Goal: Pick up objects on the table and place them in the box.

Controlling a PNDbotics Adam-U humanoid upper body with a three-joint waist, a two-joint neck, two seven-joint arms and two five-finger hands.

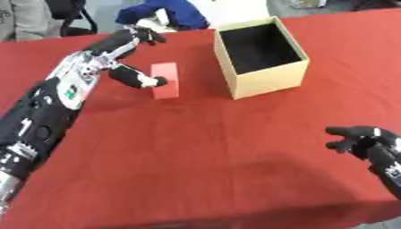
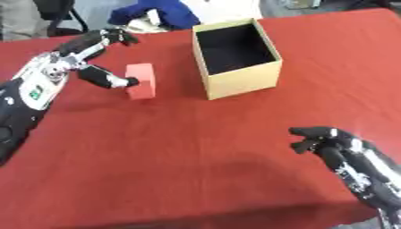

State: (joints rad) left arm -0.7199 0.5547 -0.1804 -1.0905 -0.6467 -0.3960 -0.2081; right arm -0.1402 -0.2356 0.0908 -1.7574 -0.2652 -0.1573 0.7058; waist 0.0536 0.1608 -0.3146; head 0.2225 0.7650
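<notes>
One object left out on the red tablecloth (image 1: 203,152) as far as I can see: a red block (image 1: 165,80), standing near the table's far-left part, w/ its long axis running roughly away from the robot, slightly tilted in the view. Left hand (image 1: 125,53) is right at it, so that's clearly the nearer hand; the thumb tip (image 1: 156,82) is in front of the block's near face about mid-height, while the fingers (image 1: 145,35) arc up and over past the block's far end, not yet closed on it. So the hand is spread, straddling rather than pinching; I can't tell if any finger touches the far side. Block sits just to the right of the palm, i.e. btwn the hand and the cardboard box (image 1: 268,78). Box is open-topped, dark inside, standing just right of the block w/ a strip of cloth btwn them. My read: next move needs fingers brought down onto the block's far face, then a short carry rightwards. Right hand (image 2: 322,138) idles at the lower right, fingers loosely curled, holding nothing, well apart from block and box.
</notes>
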